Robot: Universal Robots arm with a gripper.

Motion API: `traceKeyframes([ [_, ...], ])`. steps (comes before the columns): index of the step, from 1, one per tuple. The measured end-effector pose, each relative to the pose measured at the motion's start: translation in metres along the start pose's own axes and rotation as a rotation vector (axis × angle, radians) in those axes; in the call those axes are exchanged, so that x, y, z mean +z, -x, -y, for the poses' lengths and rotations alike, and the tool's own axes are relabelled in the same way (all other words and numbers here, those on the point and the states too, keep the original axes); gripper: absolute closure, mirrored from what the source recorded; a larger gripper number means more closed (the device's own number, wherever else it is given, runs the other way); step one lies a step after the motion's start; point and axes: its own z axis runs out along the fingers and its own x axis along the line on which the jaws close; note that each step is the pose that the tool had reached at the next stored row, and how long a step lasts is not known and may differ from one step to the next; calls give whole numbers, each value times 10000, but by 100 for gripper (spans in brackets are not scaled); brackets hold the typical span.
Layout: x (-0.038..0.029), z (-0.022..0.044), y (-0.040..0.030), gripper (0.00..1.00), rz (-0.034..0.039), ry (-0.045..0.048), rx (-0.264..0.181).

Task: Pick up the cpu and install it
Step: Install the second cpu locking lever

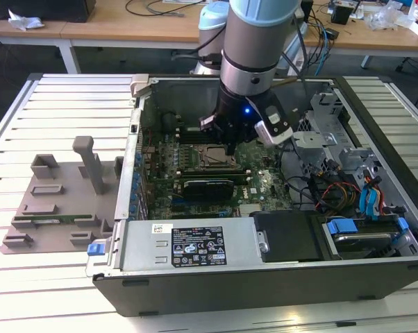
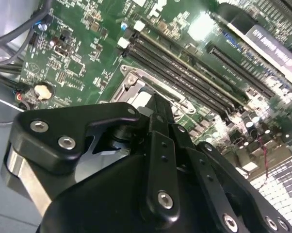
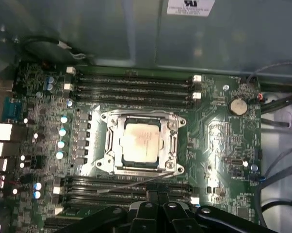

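Observation:
The cpu (image 3: 140,141), a flat square chip with a pale metal top, lies flat inside the metal socket frame (image 3: 173,141) on the green motherboard (image 3: 219,136). My gripper (image 3: 156,187) hovers just off the socket's edge, over the memory slots beside it. Its black fingers are pressed together with nothing between them. In the second wrist view the gripper (image 2: 155,99) points down at the socket frame (image 2: 131,80), and a pale corner of the cpu (image 2: 143,100) shows beside the tip. In the exterior view the gripper (image 1: 230,149) hangs inside the open computer case (image 1: 264,277), just above the socket (image 1: 207,157).
A long black card (image 1: 207,187) sits in the board near the socket. A grey plastic fixture tray (image 1: 56,201) with upright posts lies at the exterior view's left of the case. The power supply (image 1: 188,243) lines the near wall. Cables and blue drive parts (image 1: 362,201) fill the case's right.

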Motion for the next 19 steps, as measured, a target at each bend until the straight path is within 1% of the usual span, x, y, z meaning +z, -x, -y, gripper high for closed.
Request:
traceKeyframes([
  [1,3,12,-2,89,1,0,1],
  [4,17,18,-3,89,1,1,0],
  [6,27,20,-2,89,-2,-30,-2],
  [7,30,20,-3,89,-8,-137,-1],
  [8,31,18,-3,89,-17,-296,1],
  [9,33,18,-3,89,-23,-385,1],
  [10,37,19,-3,89,-24,-398,0],
  [16,70,23,-3,89,-24,-396,1],
  [17,111,28,-32,89,-23,-397,1],
  [18,182,24,-140,89,-22,-372,1],
  [19,208,-5,-199,89,-14,-238,0],
])
